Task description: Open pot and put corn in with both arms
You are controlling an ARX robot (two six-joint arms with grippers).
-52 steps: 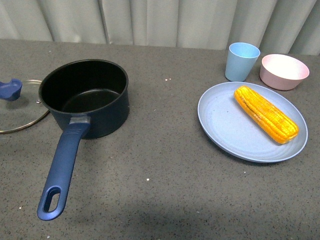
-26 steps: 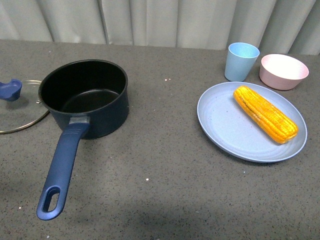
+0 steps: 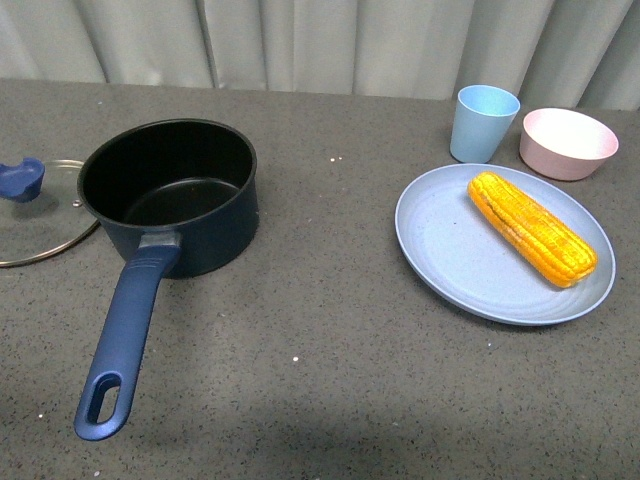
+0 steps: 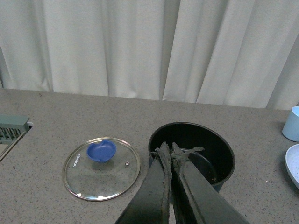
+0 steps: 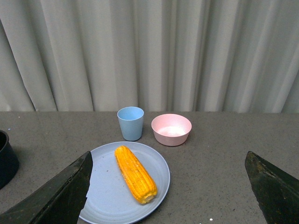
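The left pincer (image 4: 169,149) has its jaws pressed tight together, gripping nothing. The right pincer (image 5: 168,158) is spread wide, also empty.

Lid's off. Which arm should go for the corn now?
Right. The right gripper is open and faces the corn, which lies on the blue plate on the robot's right side. The left gripper is shut, aimed at the pot beside the glass lid.
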